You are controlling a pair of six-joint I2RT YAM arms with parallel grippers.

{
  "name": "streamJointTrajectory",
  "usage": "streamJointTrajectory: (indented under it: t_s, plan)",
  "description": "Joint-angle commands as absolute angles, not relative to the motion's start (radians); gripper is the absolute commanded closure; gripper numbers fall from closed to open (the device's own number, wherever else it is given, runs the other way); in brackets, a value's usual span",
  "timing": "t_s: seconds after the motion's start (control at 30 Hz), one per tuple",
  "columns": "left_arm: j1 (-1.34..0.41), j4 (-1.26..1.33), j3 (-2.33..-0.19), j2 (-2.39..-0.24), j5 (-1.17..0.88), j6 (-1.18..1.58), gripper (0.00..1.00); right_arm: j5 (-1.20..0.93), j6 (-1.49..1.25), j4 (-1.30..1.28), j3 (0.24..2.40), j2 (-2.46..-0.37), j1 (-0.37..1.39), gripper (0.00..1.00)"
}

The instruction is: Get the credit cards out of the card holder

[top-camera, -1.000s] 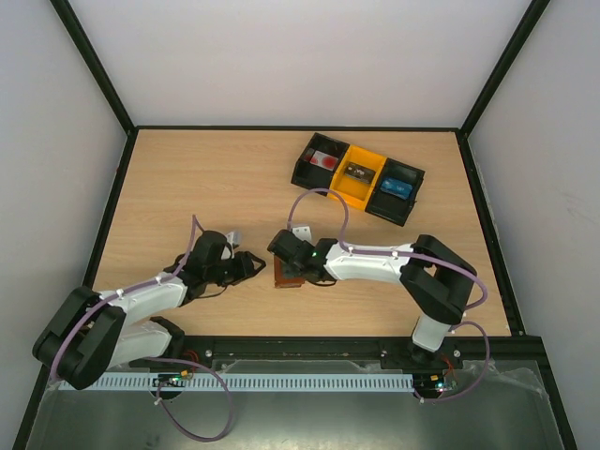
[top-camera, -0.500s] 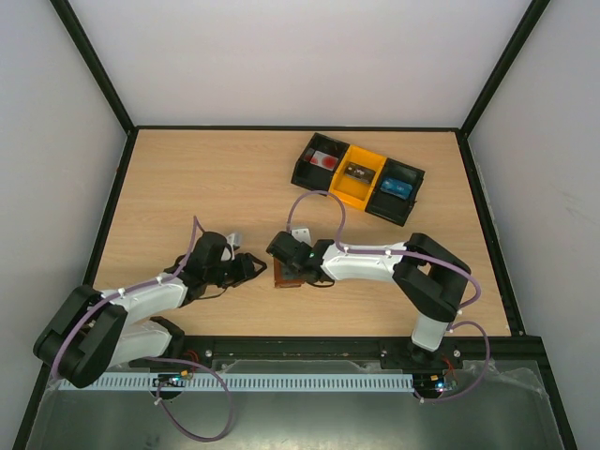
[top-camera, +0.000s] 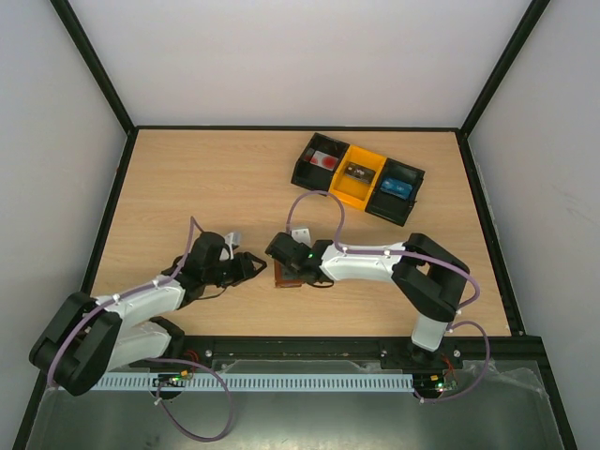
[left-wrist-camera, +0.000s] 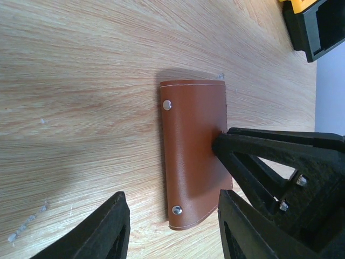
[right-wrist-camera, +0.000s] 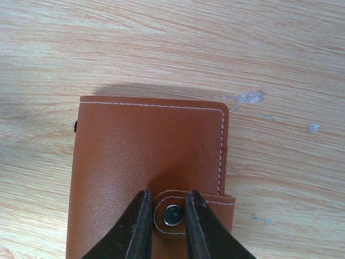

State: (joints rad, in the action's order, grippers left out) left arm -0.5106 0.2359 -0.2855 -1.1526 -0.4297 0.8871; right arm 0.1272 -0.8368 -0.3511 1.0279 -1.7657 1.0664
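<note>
**Card holder**: brown, leather-like, smooth w/ fine grain, rect. w/ rounded corners, white stitching along edges. Folded closed, lying flat on bench, close to near edge, approx. mid-width. Two round metal rivets on one long side, seen in left wrist view.

**Snap tab**: small brown strap, stitched, round metal stud at centre.

**Right end effector**: black, tapered fingers, nearly together, slightly open around the stud of snap tab, pointing down onto holder.

**Left end effector**: black fingers apart, gripping nothing, just left of holder, low over bench.

**Bench:** pale wood-grain laminate, few white scuffs.

**Tray**: three bins, black-yellow-black plastic, nr far right corner, well apart from holder.
</note>
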Motion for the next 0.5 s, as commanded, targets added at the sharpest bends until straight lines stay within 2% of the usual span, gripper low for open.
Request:
streamJointTrajectory:
  t_s: [0.0,0.13,0.3,0.47]
  plan:
    - [-0.506,0.215,-0.266,-1.122,-0.427,0.897,0.53,0.174,-0.83,-0.417,1.039,-1.78,1.073,0.88]
    - [-0.506,0.225,-0.251,-1.117,-0.424,0.912,0.53,0.163,-0.831,-0.382,1.013,-1.743,1.074,0.98]
    - [-0.506,0.224,-0.245,-1.108,-0.425,0.911,0.53,0.144,-0.833,-0.317,0.969,-1.707,1.074,0.98]
    - [-0.506,0.209,-0.257,-1.115,-0.429,0.893,0.53,0.105,-0.823,-0.136,0.869,-1.6,1.074,0.98]
